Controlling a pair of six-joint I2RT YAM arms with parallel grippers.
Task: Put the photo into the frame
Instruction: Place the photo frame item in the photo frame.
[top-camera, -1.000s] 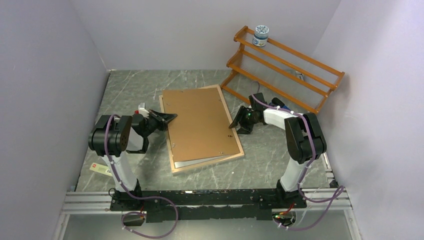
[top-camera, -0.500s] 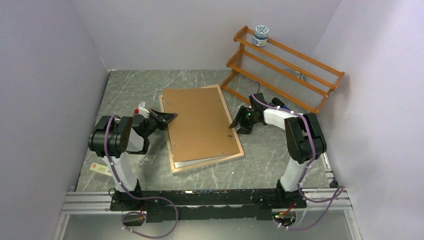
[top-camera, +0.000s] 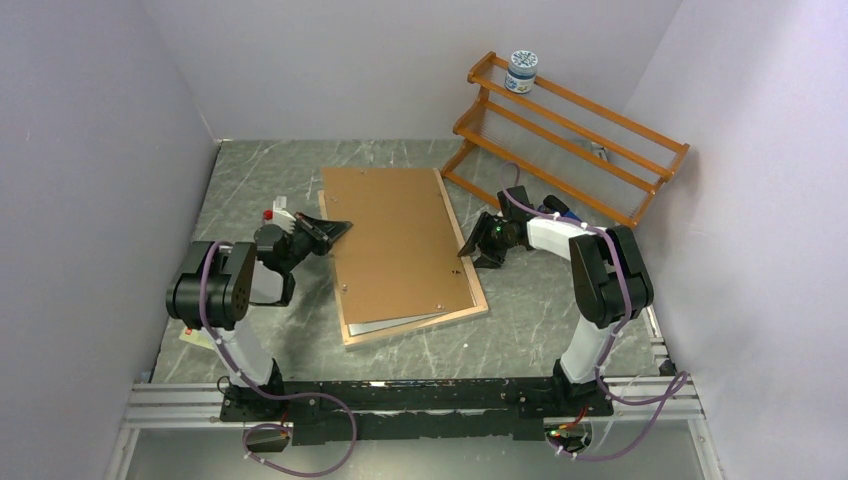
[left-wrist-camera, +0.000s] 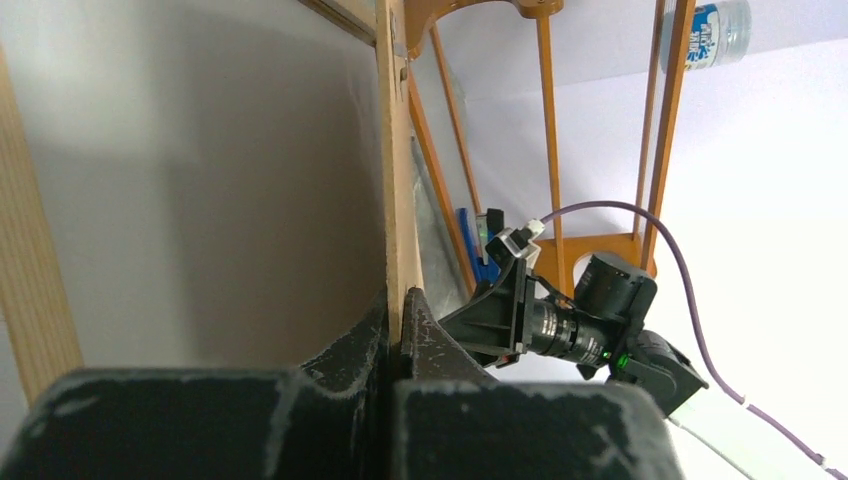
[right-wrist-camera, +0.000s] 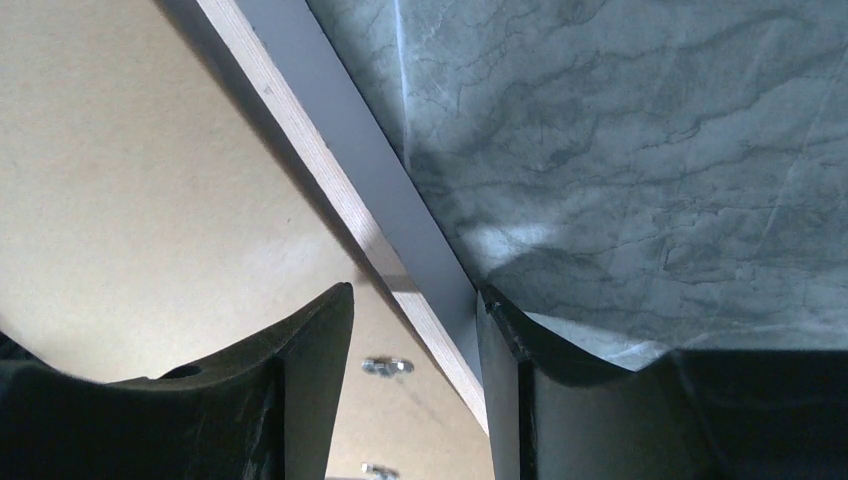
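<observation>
Orange rack (top-camera: 570, 125) in the upper right, a blue-labelled container (top-camera: 521, 71) on its top rail, well apart from the work. Centre of the picture: the brown backing panel (top-camera: 400, 240) blankets the frame (right-wrist-camera: 350, 150), which lies flat on the table. Left gripper (top-camera: 340, 230) is clenched on the panel's left edge, that side lifted. Right gripper (top-camera: 467, 247) straddles the frame's right rim, jaws apart, not clamping. A pale strip (top-camera: 395, 322) peeks out under the panel's near edge. Photo or pane? Can't tell.
</observation>
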